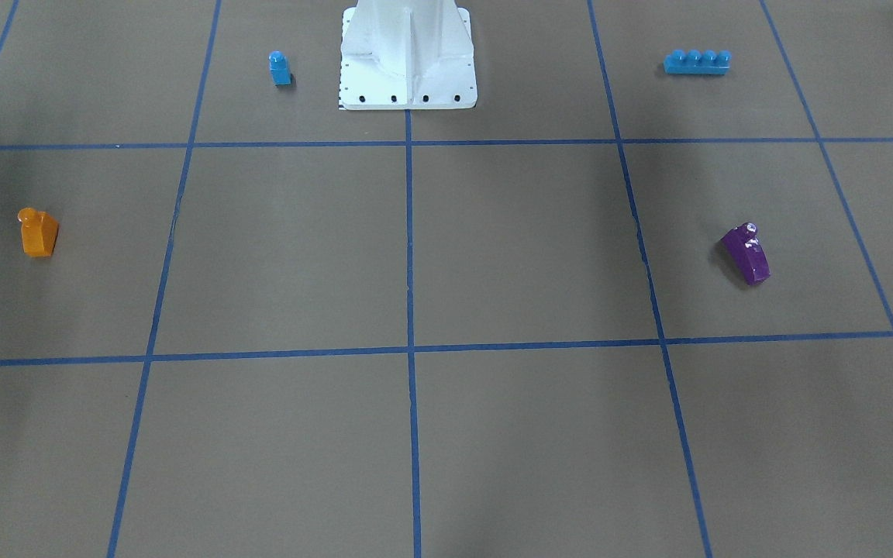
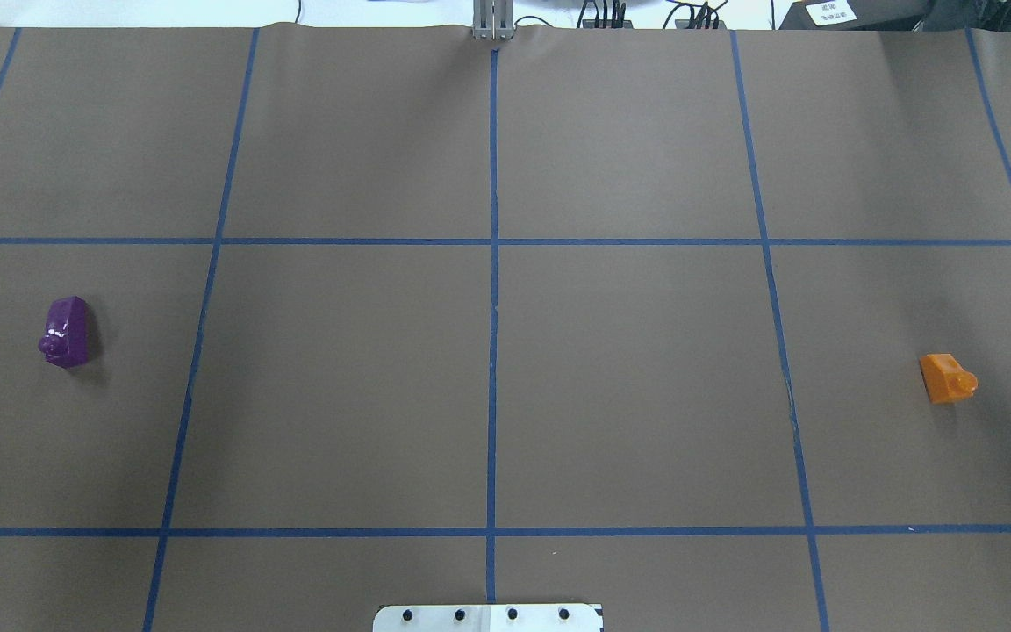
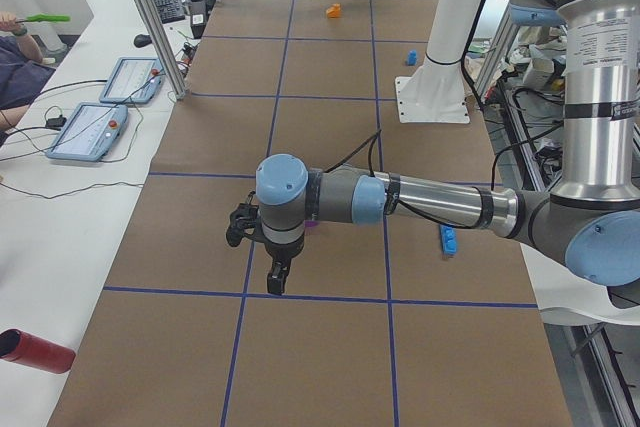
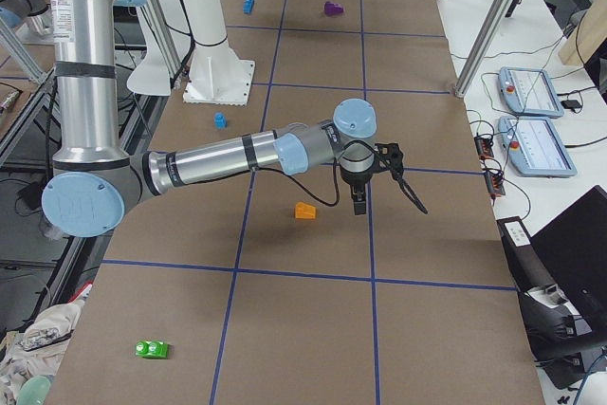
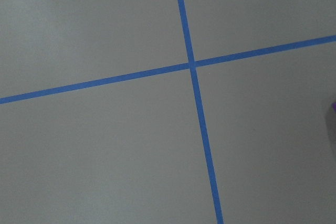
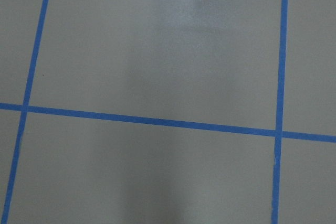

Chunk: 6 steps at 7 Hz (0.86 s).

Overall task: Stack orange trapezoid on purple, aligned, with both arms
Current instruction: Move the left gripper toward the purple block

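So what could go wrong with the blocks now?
The orange and the purple sit far apart, so one may drop on the long carry. Both are small with a sloped side, so a grip could slip. Their studs point different ways, so they may not line up.

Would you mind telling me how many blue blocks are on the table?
2. A small one-stud blue block stands beside the white pedestal on the robot's right; a long four-stud blue brick lies on its left. No others show.
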Available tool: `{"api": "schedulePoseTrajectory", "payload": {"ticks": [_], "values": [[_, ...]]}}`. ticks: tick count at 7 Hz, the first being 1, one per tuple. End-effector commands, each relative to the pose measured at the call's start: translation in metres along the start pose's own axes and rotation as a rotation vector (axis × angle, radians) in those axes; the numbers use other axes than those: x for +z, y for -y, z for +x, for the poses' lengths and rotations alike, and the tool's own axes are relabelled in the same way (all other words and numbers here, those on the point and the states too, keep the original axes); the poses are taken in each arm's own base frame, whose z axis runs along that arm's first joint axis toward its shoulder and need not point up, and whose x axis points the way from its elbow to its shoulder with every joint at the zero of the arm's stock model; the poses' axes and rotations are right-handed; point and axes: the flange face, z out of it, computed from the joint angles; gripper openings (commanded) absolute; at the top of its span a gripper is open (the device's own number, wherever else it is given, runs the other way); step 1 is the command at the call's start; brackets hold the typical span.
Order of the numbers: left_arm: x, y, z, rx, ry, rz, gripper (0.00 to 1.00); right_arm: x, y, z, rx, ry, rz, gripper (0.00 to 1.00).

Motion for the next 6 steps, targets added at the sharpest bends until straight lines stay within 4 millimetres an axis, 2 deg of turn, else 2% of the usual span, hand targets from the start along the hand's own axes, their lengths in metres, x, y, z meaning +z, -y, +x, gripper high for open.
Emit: {"api": "schedulePoseTrajectory", "payload": {"ticks": [1,2,4,5,6], "values": [[-0.001,-0.001,0.001,0.001,0.000,0.001,1.00,-0.001,0.001,-0.001,-0.004,-0.002,0.003,1.00],[-0.007,0.001,0.006,0.014,0.004,0.014,1.00,-0.002,0.003,-0.003,-0.005,0.001,0.006,1.00],[-0.034,0.015,0.029,0.066,0.020,0.075,1.00,-0.003,0.006,-0.011,-0.015,0.005,0.009,1.00],[-0.040,0.031,0.033,0.077,0.021,0.110,1.00,-0.002,0.008,-0.015,-0.019,0.008,0.008,1.00],[-0.038,0.028,0.032,-0.026,0.009,0.114,1.00,-0.001,0.009,-0.018,-0.023,0.009,0.007,1.00]]}}
